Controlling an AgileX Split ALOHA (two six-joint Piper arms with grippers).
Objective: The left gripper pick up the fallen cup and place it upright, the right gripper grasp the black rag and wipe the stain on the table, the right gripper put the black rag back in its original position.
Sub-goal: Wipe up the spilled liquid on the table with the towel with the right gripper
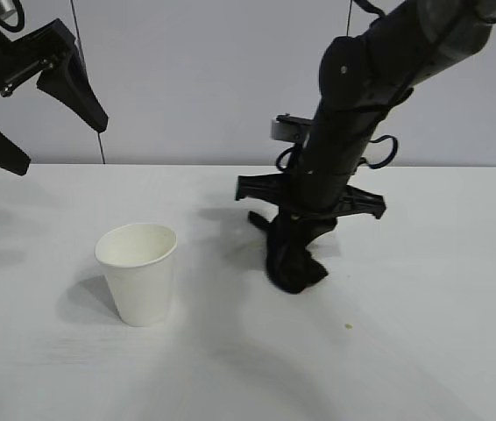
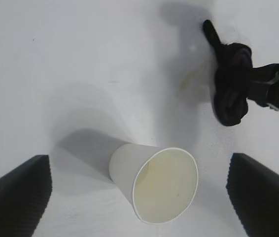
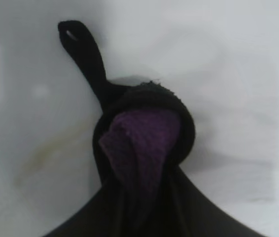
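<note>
Only the wrist views catch the stain point(image 3: 46, 153), a faint yellowish smear beside the black rag point(image 1: 294, 260) pinched in the right gripper point(image 1: 301, 254) on the table point(image 1: 423, 333). The cup point(image 1: 139, 272) stands upright, left gripper point(image 1: 20, 123) wide open above.

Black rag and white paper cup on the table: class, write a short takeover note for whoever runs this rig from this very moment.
Left claw: open, raised off the table at the exterior view's left, holding nothing.
Right claw: shut on the bunched black rag, pressing it onto the white table.
White paper cup: upright; done.
Amber stain: a faint smear beside the rag.
Left: finish wiping, then return the rag to its original place.
</note>
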